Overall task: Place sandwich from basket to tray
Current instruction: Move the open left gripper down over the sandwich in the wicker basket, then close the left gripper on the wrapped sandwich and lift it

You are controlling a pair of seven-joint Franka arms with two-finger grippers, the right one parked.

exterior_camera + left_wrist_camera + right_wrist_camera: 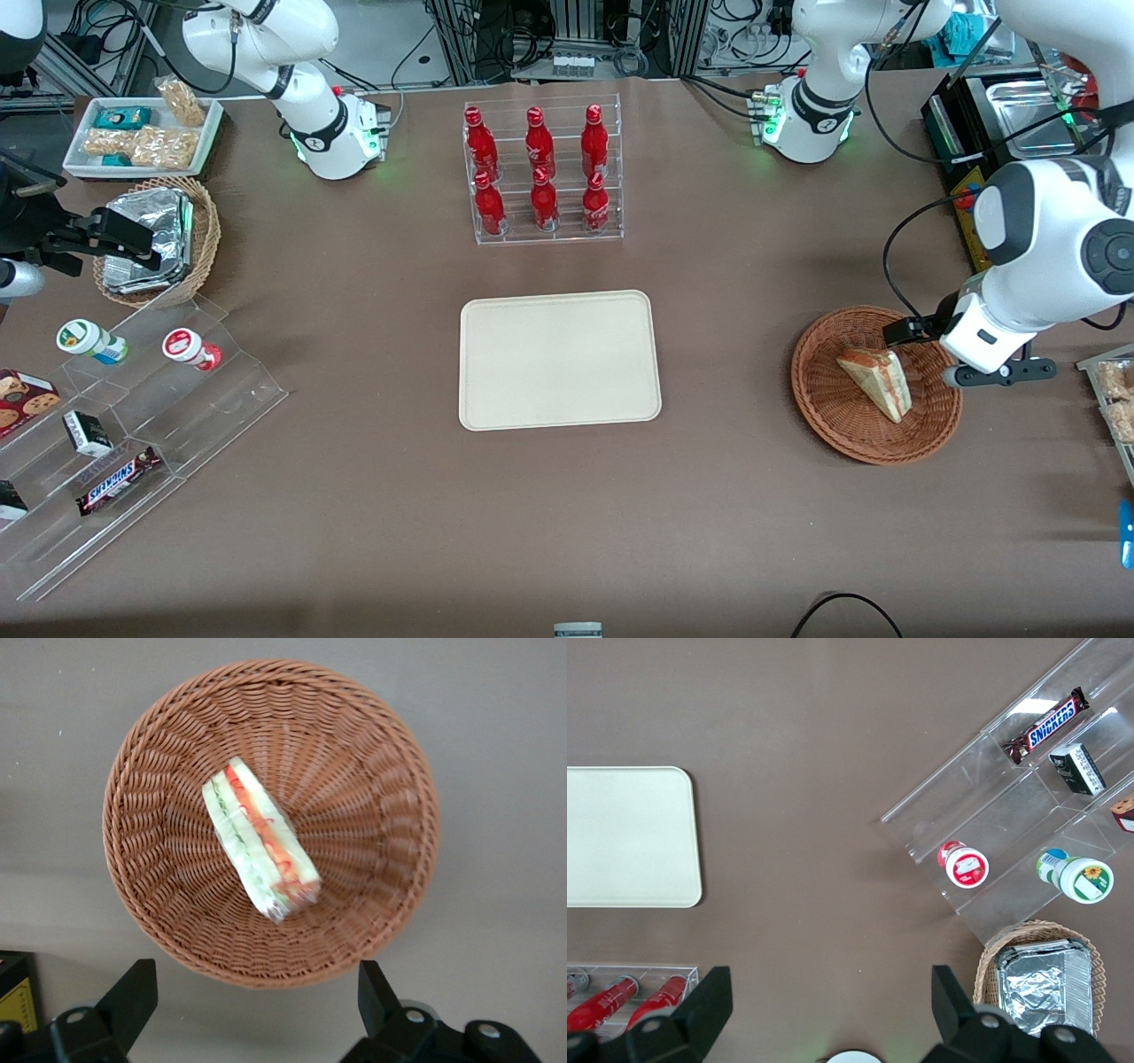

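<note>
Nothing moved yet: sandwich sits in basket, tray bare. Gripper hovers above basket, fingers spread wide, holding nothing. Grasp and transfer remain.

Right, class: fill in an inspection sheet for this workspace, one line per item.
Surface: brown table.
Job's things: wrapped triangular sandwich lies in the round reddish-brown wicker basket; flat cream rectangular tray bare.
Clutter: clear rack of red bottles; tan basket of foil packets; clear stepped snack stand.
Grippers: left arm's gripper open, above the basket.
Cables: black cable by the basket.
Surroundings: equipment and wiring.
</note>
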